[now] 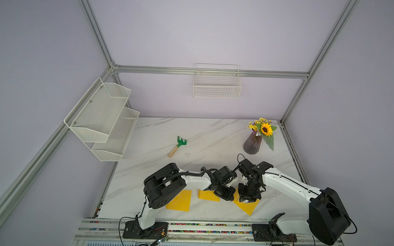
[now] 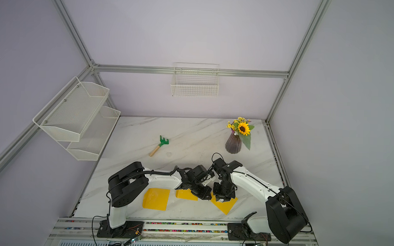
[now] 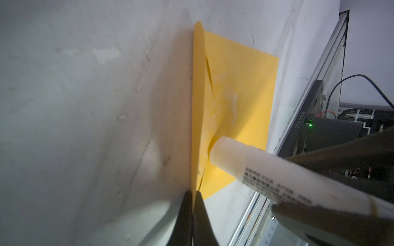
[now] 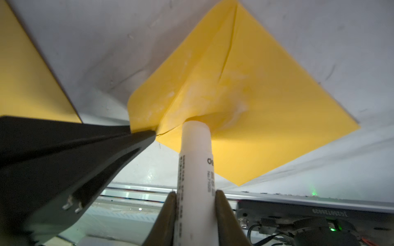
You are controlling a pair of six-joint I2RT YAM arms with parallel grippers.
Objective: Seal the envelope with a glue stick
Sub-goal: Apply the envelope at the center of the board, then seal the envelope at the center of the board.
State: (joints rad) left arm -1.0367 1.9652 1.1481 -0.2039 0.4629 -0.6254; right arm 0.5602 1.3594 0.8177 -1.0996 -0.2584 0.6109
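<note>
glue stick (image 4: 196,161) tip hidden, pressed into envelope (image 4: 277,106).

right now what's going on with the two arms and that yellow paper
The left gripper is shut on the flap of a yellow envelope and holds it up off the body. The right gripper grips the glue stick, with its tip pressed on the paper under the flap, where whitish smears show. Two other envelopes lie beside it on the table.
</note>
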